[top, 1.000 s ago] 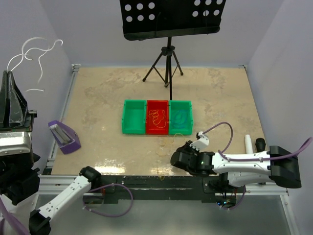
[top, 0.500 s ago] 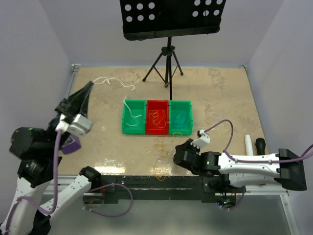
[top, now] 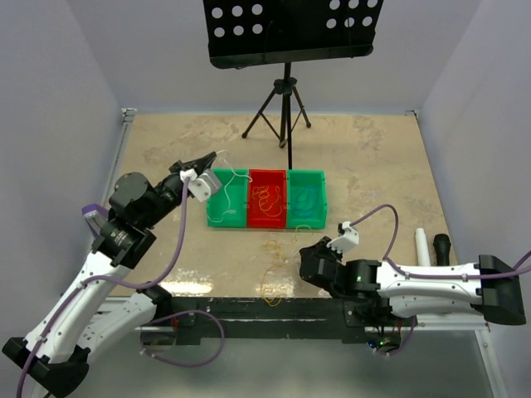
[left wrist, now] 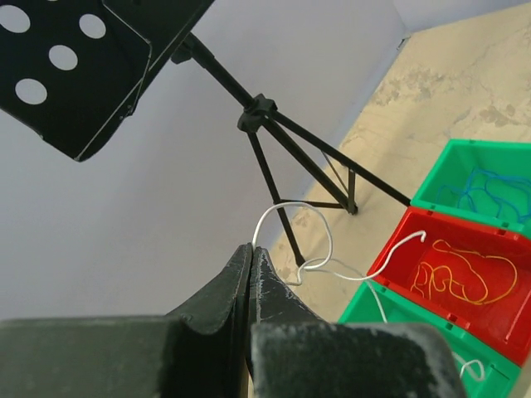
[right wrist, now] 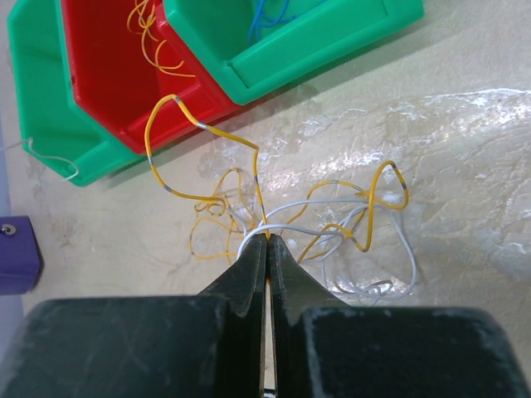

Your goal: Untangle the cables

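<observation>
A white cable (left wrist: 284,204) is squeezed in the left pincer (left wrist: 251,250) over the green bin (top: 226,220) and should be lowered gently. The tangle (right wrist: 336,227) on the counter (top: 373,157) is pinched by the right pincer (right wrist: 267,240).

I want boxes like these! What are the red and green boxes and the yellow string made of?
The red bin and green bin look like smooth, slightly glossy, evenly coloured plastic. The yellow cable seems thin plastic-coated wire, since it holds its kinks.
</observation>
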Action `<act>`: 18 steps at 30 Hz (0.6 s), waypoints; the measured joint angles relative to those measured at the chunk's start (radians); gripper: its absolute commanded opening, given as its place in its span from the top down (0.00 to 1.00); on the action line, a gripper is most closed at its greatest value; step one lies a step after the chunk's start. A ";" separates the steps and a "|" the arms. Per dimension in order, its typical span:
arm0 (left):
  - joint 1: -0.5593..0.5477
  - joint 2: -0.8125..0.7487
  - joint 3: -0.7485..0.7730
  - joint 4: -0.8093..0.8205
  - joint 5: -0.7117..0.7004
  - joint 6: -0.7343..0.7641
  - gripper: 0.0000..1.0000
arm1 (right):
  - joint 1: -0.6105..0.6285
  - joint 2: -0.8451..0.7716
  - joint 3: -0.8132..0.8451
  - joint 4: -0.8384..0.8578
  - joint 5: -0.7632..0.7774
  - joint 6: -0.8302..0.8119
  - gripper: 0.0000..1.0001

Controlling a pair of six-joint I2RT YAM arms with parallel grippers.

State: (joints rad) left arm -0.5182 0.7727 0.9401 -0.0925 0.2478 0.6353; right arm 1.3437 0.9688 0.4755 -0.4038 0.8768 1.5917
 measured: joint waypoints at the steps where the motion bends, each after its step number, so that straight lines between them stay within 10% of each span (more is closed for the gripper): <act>1: 0.000 0.004 -0.004 0.014 0.000 0.000 1.00 | 0.000 -0.003 -0.006 0.000 -0.002 0.002 1.00; 18: 0.000 0.040 -0.179 0.275 -0.124 0.039 1.00 | 0.003 -0.024 -0.024 0.018 -0.007 0.000 1.00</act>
State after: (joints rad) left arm -0.5182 0.8131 0.7616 0.1822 0.1242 0.6746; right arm 1.3464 0.9443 0.4519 -0.3859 0.8700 1.5913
